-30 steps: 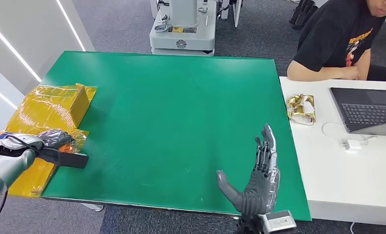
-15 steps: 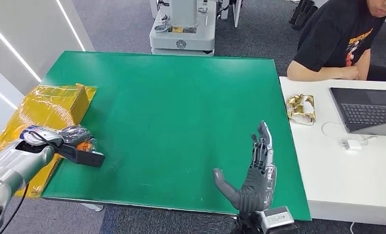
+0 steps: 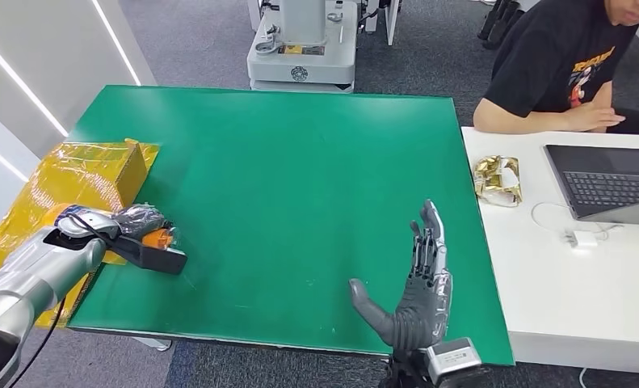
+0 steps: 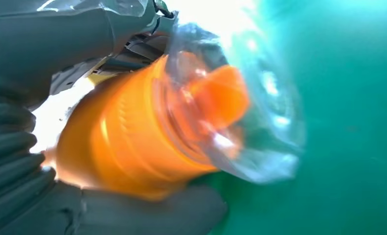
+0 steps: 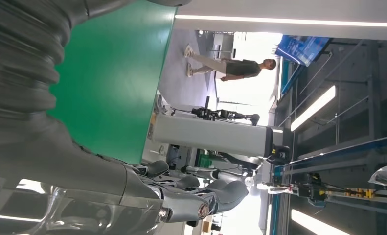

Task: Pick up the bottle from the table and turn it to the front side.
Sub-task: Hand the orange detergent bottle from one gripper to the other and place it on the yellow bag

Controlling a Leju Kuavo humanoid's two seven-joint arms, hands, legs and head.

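An orange bottle (image 4: 147, 137) with an orange cap under clear plastic wrap is gripped in my left hand (image 3: 134, 222). In the head view the bottle (image 3: 159, 238) shows as a small orange patch past the fingers, just above the green table (image 3: 300, 162) near its left front edge. My right hand (image 3: 417, 291) stands upright over the front right of the table, fingers straight and spread, thumb out, holding nothing. In the right wrist view its fingers (image 5: 201, 196) are extended in the air.
A yellow foil-wrapped box (image 3: 90, 174) lies on the table's left end. A white desk (image 3: 574, 283) to the right carries a laptop (image 3: 607, 182), a gold wrapper (image 3: 498, 179) and a cable. A seated person (image 3: 566, 69) is behind it. A grey machine (image 3: 304, 44) stands beyond the table.
My left hand has carried the bottle rightward from over the yellow box onto the table's left edge. My right hand has shifted slightly toward the left.
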